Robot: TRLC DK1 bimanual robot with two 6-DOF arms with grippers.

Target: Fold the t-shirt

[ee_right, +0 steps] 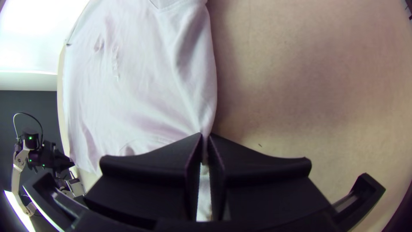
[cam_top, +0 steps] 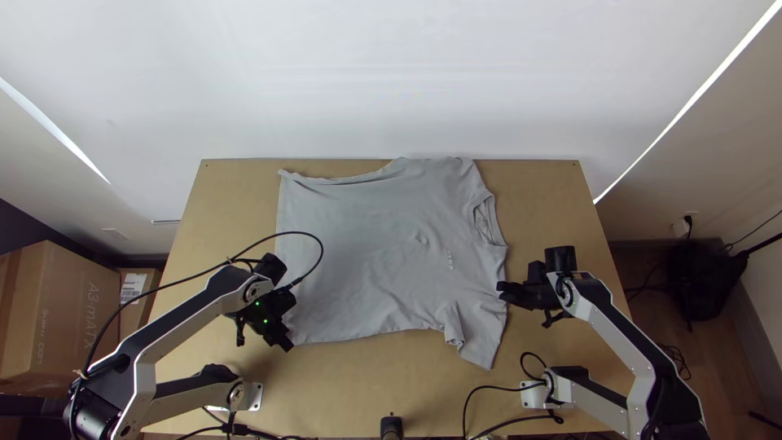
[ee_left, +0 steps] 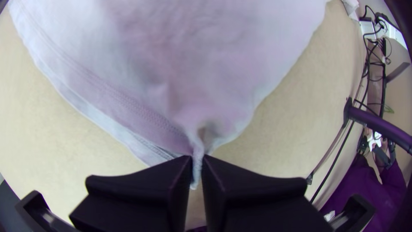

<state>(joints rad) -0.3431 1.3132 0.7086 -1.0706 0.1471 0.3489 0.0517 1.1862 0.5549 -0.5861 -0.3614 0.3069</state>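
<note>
Top view: the shirt (cam_top: pixel 358 261), spread on the worktop (cam_top: pixel 342 387), is pinched at the hem by the left hand (cam_top: pixel 287 345) and shoulder by the right hand (cam_top: pixel 501 288), and could be skewed by uneven lifting.

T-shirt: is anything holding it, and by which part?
The left gripper holds the t-shirt at a bottom-hem corner; the right gripper holds its shoulder, between collar and near sleeve.

In the top view, the grey short-sleeved fabric t-shirt (cam_top: pixel 358 244) lies mid-frame on the rectangular light wooden table (cam_top: pixel 542 195). A large brown boxy cardboard carton (cam_top: pixel 69 314) sits at lower left, beside the table.
</note>
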